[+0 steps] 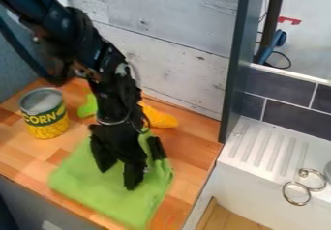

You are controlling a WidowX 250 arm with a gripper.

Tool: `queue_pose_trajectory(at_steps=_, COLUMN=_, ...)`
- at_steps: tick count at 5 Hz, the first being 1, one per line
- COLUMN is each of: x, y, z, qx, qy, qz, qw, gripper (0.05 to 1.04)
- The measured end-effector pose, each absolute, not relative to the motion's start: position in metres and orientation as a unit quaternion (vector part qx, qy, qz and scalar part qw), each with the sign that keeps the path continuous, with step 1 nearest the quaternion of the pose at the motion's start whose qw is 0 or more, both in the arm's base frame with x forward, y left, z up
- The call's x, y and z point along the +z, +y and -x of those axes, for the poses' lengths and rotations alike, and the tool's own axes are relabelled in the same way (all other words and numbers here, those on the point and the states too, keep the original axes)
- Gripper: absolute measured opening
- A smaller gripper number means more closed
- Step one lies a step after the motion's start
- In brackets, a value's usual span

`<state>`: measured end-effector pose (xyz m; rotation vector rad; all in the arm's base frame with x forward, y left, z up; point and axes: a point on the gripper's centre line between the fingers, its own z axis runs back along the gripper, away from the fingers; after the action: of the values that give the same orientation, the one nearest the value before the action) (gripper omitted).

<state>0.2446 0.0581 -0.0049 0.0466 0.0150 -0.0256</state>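
Pale, weathered boards [174, 50] make up the wall behind your work, across the upper middle of the frame. Below them, your wooden counter [200, 127] spreads over the left and centre. Your black arm [77, 40] slants in from the upper left, and its gripper [119, 178] hangs low, just below the centre of the frame. You have its jaws standing apart, a moderate gap between the tips, with green showing in that gap. You can see nothing clamped between them; whether the tips touch what lies beneath, you cannot tell.

At your lower right sits a white ribbed basin [265, 151], with dark tiles [294, 119] behind it. Directly under the gripper, in the lower left and centre, you have the green cloth [84, 176] lying on the counter, its surface slightly uneven. A dark upright post [234, 64] stands right of the wall boards. Your corn can [45, 113] is upright at the left. Just right of the arm lies a yellow-orange object [161, 118]; left of the arm, near the can, is a smaller bright green object [87, 106]. Two metal rings [296, 193] sit at the basin's front edge, lower right.
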Motion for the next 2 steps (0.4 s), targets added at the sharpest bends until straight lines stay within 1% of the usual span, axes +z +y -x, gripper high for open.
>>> queue_pose_trajectory(at_steps=1, x=-0.005, y=0.069, z=-0.242, qx=-0.01, qy=0.042, qz=-0.029, qw=0.999, gripper=1.001)
queue_pose_trajectory(at_steps=2, x=-0.005, y=0.083, z=-0.235, qx=-0.001, qy=0.051, qz=-0.028, qw=0.998, gripper=1.001)
